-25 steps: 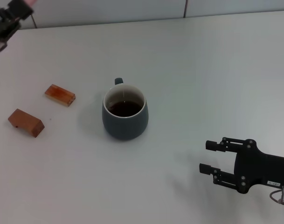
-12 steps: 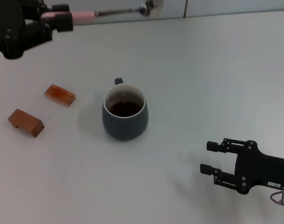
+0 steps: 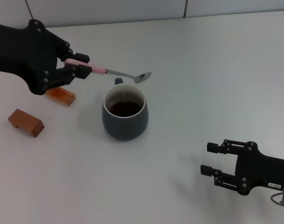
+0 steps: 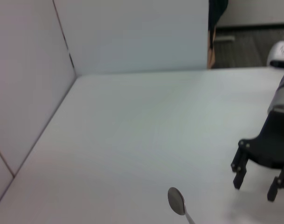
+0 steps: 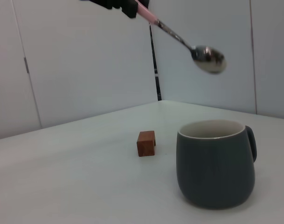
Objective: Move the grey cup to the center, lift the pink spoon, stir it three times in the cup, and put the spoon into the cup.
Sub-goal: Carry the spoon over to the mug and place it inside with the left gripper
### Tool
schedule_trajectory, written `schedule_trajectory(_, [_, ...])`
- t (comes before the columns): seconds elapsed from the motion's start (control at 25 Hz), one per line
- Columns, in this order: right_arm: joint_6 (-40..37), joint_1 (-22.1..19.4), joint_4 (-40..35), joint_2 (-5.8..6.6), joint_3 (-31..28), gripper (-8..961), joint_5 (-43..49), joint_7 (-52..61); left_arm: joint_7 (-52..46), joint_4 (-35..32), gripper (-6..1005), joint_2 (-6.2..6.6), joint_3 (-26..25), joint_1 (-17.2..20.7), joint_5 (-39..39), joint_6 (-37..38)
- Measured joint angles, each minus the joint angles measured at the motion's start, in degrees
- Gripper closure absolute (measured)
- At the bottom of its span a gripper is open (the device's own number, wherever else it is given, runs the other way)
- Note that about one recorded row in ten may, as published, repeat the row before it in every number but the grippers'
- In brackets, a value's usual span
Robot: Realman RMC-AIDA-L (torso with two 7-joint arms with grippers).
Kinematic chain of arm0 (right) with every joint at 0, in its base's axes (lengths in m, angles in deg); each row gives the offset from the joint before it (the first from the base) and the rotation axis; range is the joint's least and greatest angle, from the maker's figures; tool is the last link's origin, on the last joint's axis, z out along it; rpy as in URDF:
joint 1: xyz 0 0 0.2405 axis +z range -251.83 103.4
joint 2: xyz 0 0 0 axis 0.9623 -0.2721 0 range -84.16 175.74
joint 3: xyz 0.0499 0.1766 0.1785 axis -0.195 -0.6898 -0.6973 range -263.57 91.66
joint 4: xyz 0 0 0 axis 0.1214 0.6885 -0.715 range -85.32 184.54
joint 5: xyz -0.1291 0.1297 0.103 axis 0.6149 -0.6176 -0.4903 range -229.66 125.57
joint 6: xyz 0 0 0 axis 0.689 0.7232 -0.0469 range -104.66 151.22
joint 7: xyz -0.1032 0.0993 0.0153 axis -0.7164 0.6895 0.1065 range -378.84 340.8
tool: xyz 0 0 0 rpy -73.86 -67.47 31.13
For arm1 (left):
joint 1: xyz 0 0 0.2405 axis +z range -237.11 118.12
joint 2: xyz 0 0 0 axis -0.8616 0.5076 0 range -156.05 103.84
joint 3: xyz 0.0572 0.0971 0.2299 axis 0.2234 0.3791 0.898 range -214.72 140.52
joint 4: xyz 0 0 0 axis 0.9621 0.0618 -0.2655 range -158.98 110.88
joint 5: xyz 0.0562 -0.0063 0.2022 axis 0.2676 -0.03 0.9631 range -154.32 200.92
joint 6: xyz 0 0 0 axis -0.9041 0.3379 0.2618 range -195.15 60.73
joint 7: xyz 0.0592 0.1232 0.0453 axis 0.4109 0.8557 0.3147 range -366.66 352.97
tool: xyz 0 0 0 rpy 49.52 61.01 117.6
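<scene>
While our right gripper [image 3: 211, 161] idles nearest with jaws apart and empty, we see the grey cup [image 3: 125, 113] mid-table and, beyond, our left gripper [image 3: 79, 66] clamping the pink spoon [image 3: 114, 72], handle end visible between the fingers, bowl above the rim.

Matte blk tools [image 3: 211, 158], silver screws, white label.

No readable writing anywhere here. The only candidate is a small white label [image 3: 273, 184] on the body of the right arm, just behind the right pincer [image 3: 211, 158], and its marks are too small to make out.
</scene>
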Motion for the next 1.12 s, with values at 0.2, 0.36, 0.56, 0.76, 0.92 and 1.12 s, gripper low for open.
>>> schedule_trajectory(0.2, [-0.03,-0.09,0.0,0.01,0.08,350,0.15,0.03,-3.01,-3.3,852,-0.18,6.73,-1.03,6.95,-0.9])
schedule_trajectory(0.36, [-0.25,-0.28,0.04,-0.04,0.15,350,0.15,0.06,-4.52,-3.59,851,-0.43,13.95,-1.75,14.85,-4.67])
schedule_trajectory(0.56, [-0.32,-0.49,0.08,-0.07,0.22,351,0.15,0.08,-5.65,-3.59,849,-0.48,18.87,-1.85,19.05,-7.01])
schedule_trajectory(0.76, [-0.16,-0.58,0.33,-0.08,0.23,351,0.15,0.07,-7.15,-3.41,848,-0.52,23.75,-2.13,20.53,-8.14])
schedule_trajectory(0.92, [-0.12,-0.6,0.44,-0.08,0.23,351,0.15,-0.11,-8.09,-3.42,846,-0.61,26.46,-2.57,22.38,-9.33])
schedule_trajectory(1.12, [-0.09,-0.61,0.44,-0.08,0.23,351,0.15,-0.17,-9.59,-2.39,845,-0.78,30.84,-3.57,27.13,-12.11])
